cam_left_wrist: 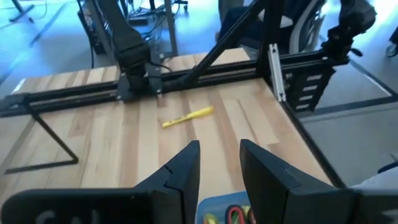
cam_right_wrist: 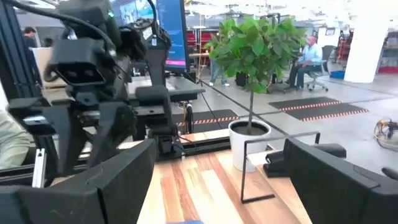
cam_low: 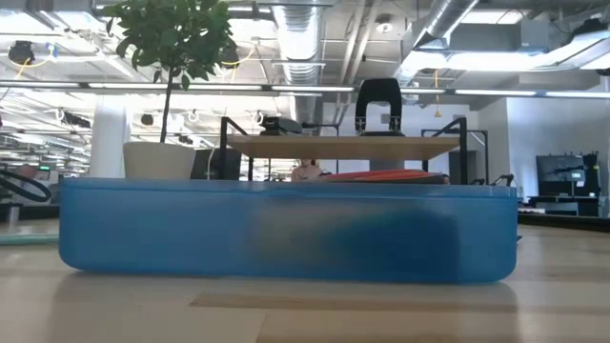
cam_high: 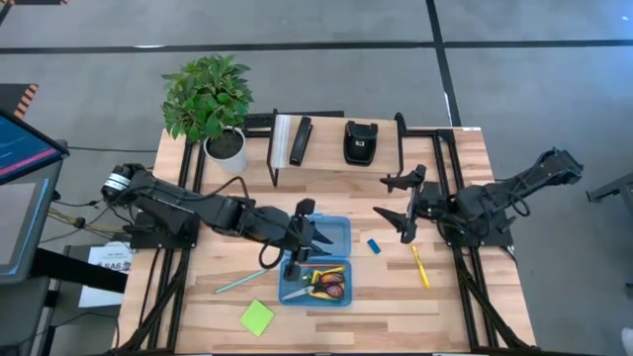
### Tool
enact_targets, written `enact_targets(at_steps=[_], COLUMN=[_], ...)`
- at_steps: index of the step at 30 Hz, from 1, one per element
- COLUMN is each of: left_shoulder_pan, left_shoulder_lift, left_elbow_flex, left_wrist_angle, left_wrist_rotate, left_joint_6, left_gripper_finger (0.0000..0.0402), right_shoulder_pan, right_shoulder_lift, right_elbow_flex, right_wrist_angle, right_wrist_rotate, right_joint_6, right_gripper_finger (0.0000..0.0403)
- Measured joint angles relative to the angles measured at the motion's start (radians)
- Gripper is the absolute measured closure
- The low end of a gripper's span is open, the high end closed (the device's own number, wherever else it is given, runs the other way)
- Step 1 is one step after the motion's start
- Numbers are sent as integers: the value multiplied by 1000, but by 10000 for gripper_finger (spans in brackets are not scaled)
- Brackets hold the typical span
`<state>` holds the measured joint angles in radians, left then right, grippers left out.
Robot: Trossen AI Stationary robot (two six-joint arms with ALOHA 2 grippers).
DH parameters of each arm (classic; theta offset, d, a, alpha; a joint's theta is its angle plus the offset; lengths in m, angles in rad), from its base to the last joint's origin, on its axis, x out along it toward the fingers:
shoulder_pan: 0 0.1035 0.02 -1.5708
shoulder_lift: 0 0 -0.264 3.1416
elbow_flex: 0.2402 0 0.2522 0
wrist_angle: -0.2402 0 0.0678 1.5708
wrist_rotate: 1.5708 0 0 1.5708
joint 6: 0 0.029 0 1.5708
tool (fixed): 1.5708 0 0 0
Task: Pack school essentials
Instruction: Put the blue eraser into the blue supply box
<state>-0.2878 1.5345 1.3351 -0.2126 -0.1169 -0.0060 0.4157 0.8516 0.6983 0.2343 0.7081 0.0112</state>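
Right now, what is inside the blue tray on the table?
In the blue tray lie the red-handled scissors and a yellow item. The left tool hangs over the tray's left side and hides what may lie there.

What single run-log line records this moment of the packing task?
left gripper open over blue tray | scissors in tray | right gripper open, empty | yellow pencil, eraser unpacked

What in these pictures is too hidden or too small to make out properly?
- Low view: the blue plastic tray spans most of the picture's width and hides most of what lies inside it.
- High view: the left hand covers part of the tray; the small blue eraser shows no detail.
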Motion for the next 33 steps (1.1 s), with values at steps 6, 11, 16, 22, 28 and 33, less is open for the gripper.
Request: enact_targets(at_steps=[6,11,16,22,28,33], left_shoulder_pan=[-26,-40,-55,-42,-60,-99], left_shoulder_lift=[-6,-6,-13,-132,-309,-415], left_elbow_flex=[0,0,-49,-285,-537,-699], left_wrist_angle=[42,-1,78,311,499,648], left_wrist_rotate=[-20,-81,-116,-108,-171,-218], left_joint_6=[-20,-27,-36,-83,-136,-141], left_gripper_finger=[301,301,301,301,301,301], right_shoulder_pan=[-44,-82,-124,-164,-178,-174], right_shoulder_lift=[0,0,0,4,45,148], right_elbow_flex=[0,0,0,0,1,0], right_wrist_angle=[-128,-263,-457,-684,-867,-922], right_wrist_rotate=[2,1,-2,-65,-197,-299], right_joint_6=[142,249,375,565,730,796], right_gripper_finger=[30,30,30,30,30,30])
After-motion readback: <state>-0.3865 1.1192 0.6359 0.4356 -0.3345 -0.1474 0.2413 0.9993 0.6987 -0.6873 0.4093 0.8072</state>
